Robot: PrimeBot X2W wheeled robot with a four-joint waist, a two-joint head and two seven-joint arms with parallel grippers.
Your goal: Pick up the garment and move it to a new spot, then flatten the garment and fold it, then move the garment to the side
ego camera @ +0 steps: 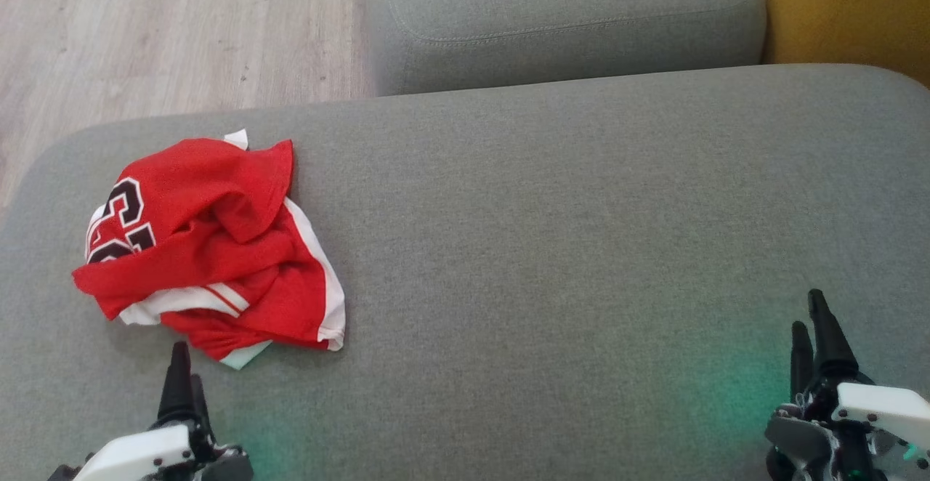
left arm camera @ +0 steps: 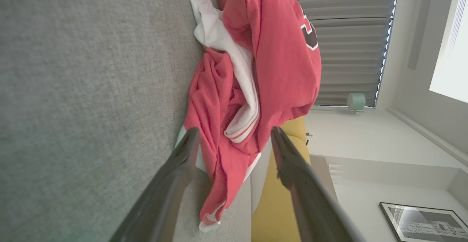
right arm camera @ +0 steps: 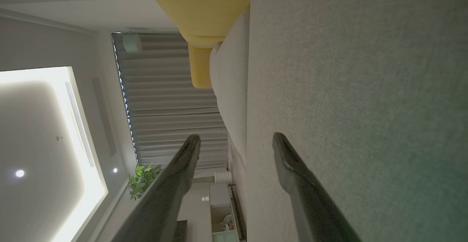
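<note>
Garment (ego camera: 211,248) lies crumpled, unlifted, at left on the grey cushion (ego camera: 552,234); left hand (ego camera: 185,383), spread, seemingly just short of it, must advance and pinch; right hand (ego camera: 809,321) spread too.

Just ahead of my left gripper's (left arm camera: 234,131) fingers (left arm camera: 175,176) the garment (left arm camera: 270,52) looks like soft, matt red knit cloth with white ribbed trim. Beneath them the seat cushion (left arm camera: 91,88) is a coarse grey woven fabric. I read the fingers themselves as dark, dull plastic or rubber, while far beyond their tips the floor (ego camera: 145,30) is pale, smooth wood-grain board.
</note>
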